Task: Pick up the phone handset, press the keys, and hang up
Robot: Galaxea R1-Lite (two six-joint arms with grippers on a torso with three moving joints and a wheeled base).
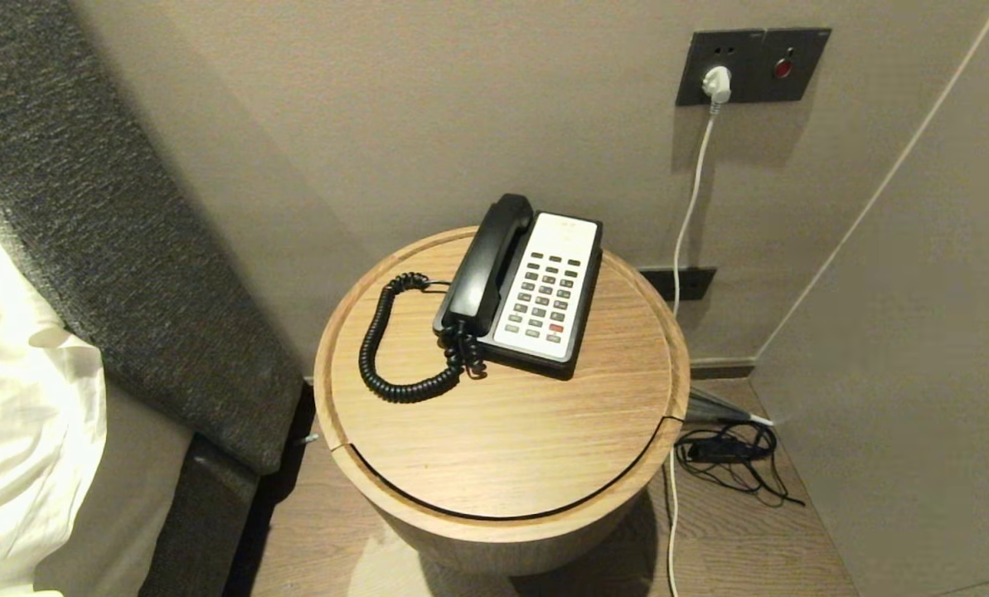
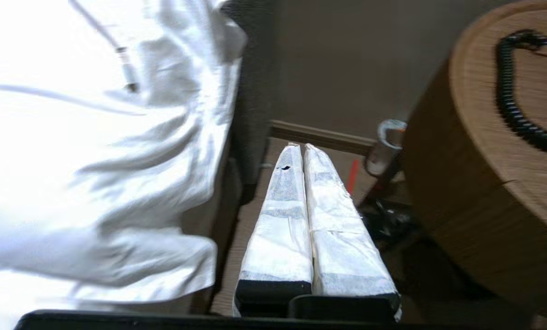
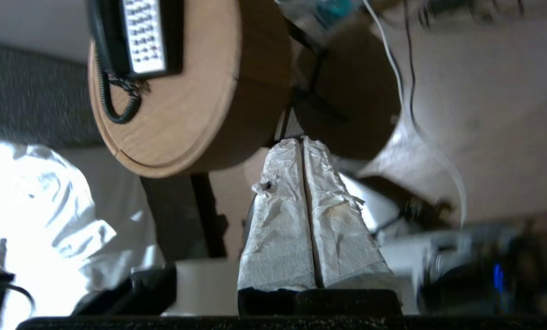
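A black handset [image 1: 489,265] rests in the cradle on the left side of a phone with a white keypad face [image 1: 547,286], on a round wooden side table [image 1: 502,431]. A black coiled cord [image 1: 390,348] loops from the handset over the table top. Neither gripper shows in the head view. My left gripper [image 2: 301,147] is shut and empty, low beside the table near the bed. My right gripper [image 3: 301,141] is shut and empty, low before the table; the phone [image 3: 142,36] shows far off in that view.
A grey upholstered headboard [image 1: 104,249] and white bedding [image 1: 21,431] lie left of the table. A white plug and cable [image 1: 714,83] hang from a wall socket at the back right. Loose black cables [image 1: 730,452] lie on the floor at the right.
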